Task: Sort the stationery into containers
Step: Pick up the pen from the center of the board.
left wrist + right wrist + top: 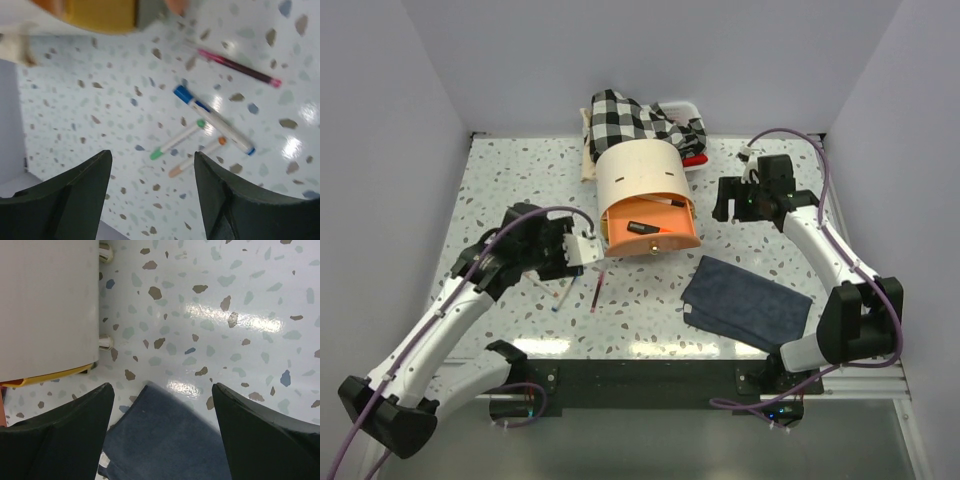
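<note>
While the left gripper (152, 162) hangs w/ its jaws apart and nothing btw. them, just by the left corner of the open orange drawer (655, 228), four bits of stationery lie loose on the bench (520, 170) below it: a dark red pencil (239, 67), a blue-capped pen (215, 120), a green-tipped stick (178, 140) and a beige stick (197, 157) w/ an orange tip. The last three sit v. close, the two sticks nearly parallel and the pen just beside them, poss. touching; the pencil lies a bit apart. The drawer sticks out of the cream drum cabinet (635, 170) and already has an orange-capped marker (642, 227) in it, plus a thin item I can't make out. From where I stand the right gripper (162, 390) is also spread wide and empty, over the bench beside the cabinet wall, w/ the dark blue cloth (165, 440) under it. Risks, imo: going down on that tight cluster could pinch two items at once or flick a neighbour away, since thin round things prob. roll easily on this glossy top. Sticks lying flat also leave little to catch, so a grip may slip. The left arm is close to the drawer edge, so a careless swing could knock it or shove it shut. A roller could also end up under the cloth, out of sight.
</note>
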Controlling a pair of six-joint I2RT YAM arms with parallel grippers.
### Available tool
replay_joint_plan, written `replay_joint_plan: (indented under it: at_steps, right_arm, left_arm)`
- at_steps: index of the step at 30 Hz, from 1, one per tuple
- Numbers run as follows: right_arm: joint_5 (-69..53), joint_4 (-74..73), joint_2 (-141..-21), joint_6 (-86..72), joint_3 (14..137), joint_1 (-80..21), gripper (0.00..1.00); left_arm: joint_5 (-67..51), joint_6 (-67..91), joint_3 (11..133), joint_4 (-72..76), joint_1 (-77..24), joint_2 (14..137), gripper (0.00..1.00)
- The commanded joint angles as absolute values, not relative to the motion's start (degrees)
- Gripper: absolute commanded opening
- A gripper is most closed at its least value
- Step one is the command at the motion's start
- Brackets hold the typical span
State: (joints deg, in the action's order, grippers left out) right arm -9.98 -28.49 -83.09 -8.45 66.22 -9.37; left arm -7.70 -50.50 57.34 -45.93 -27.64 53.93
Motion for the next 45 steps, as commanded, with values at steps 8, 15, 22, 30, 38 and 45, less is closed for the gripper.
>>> replay_joint_plan:
  at_steps: [8,15,22,30,38,45]
  right_arm:
    - [-12.04,-27.60,-82.97,-5.54,70.40,-9.23,0.84]
    - [-11.16,-27.86,-81.21,-7.12,68.21,-9.14,0.84]
    - [-11.34,-27.60,-80.24,-8.09,67.32,-9.23,0.84]
    - [-11.95,-27.07,-79.54,-8.96,66.62,-9.14,0.84]
    - [-12.13,-27.16,-79.10,-9.32,66.18,-9.23,0.84]
    - [-11.95,-27.51,-77.96,-9.32,65.22,-9.14,0.84]
  left_arm:
    - [-14.76,-41.68,52.64,-44.22,-24.70,68.28,0.56]
    - [-18.02,-31.03,53.97,-39.99,-23.99,72.86,0.50]
    - [-17.14,-24.88,51.69,-38.76,-21.89,73.22,0.45]
    - [-15.03,-25.22,49.75,-37.53,-14.69,71.27,0.52]
    - [-19.50,-21.37,50.62,-35.86,-13.45,79.62,0.54]
    - [-20.49,-16.18,50.01,-33.40,-13.27,82.18,0.55]
